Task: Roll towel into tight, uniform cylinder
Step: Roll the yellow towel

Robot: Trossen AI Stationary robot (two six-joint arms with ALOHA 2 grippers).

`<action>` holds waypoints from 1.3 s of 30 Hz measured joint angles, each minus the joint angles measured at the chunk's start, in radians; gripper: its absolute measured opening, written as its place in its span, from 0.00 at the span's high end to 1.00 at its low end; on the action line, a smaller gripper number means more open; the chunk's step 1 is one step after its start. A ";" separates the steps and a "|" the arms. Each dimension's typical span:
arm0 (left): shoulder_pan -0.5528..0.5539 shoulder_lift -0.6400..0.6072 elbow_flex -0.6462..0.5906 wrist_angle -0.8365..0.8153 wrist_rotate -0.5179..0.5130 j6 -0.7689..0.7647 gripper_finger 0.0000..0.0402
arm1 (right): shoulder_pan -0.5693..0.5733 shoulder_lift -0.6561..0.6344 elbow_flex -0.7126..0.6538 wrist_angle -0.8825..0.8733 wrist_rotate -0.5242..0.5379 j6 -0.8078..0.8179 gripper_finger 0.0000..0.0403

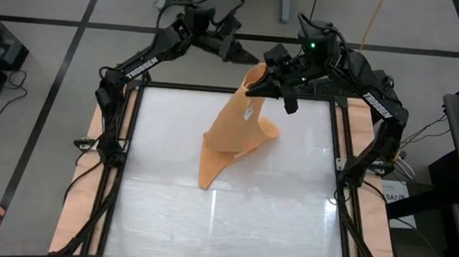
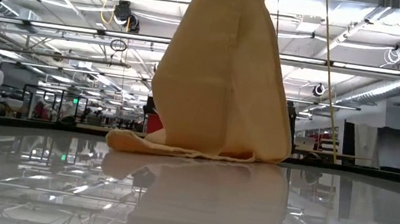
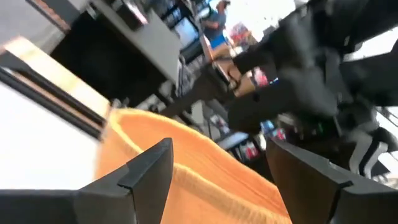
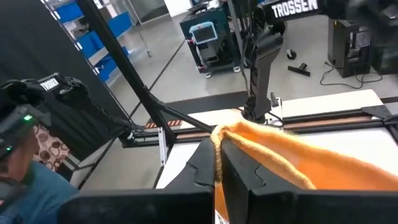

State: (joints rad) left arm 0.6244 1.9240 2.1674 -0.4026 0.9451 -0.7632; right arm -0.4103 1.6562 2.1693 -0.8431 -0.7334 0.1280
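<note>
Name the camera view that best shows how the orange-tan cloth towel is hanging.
The high view: the orange-tan cloth towel hangs from the right gripper, its lower end trailing on the table. The low view shows only its draped lower part; the right wrist view shows the pinched edge; the left wrist view, a blurred fold.

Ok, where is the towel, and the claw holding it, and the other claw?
towel [image 1: 230,137]: high view, middle of the hanging cloth.
right gripper [image 4: 219,167]: right wrist view, fingertips pinching the towel's edge.
left gripper [image 3: 217,165]: left wrist view, gap between open fingers.

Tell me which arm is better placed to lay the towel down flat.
Probably right: its end effector is shut on the orange-tan cloth towel, holding it up; the left end effector is open beside it.
</note>
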 joint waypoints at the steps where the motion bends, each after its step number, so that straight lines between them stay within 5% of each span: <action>1: -0.011 0.000 0.000 -0.026 -0.010 0.017 0.35 | 0.000 0.000 0.000 -0.012 0.000 -0.007 1.00; 8: -0.061 0.000 0.000 -0.264 -0.157 0.224 0.43 | 0.000 0.000 0.000 -0.045 0.000 -0.026 1.00; 16: -0.089 -0.002 0.000 -0.311 -0.195 0.399 0.96 | 0.000 0.000 0.000 -0.069 -0.005 -0.044 1.00; 23: -0.031 -0.077 0.056 -0.309 -0.236 0.440 0.99 | -0.017 -0.008 0.000 -0.135 0.014 -0.099 1.00; 30: 0.041 -0.201 0.095 -0.336 -0.350 0.473 0.99 | -0.051 -0.007 0.000 -0.102 0.191 -0.112 1.00; 35: 0.076 -0.220 0.095 -0.493 -0.425 0.567 0.98 | -0.086 0.024 0.000 0.137 0.330 0.140 1.00; 39: 0.122 -0.212 0.093 -0.566 -0.498 0.632 0.89 | -0.109 0.050 0.000 0.329 0.302 0.366 1.00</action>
State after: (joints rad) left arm 0.7464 1.7124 2.2608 -0.9681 0.4473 -0.1317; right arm -0.5198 1.7065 2.1693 -0.5143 -0.4312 0.4936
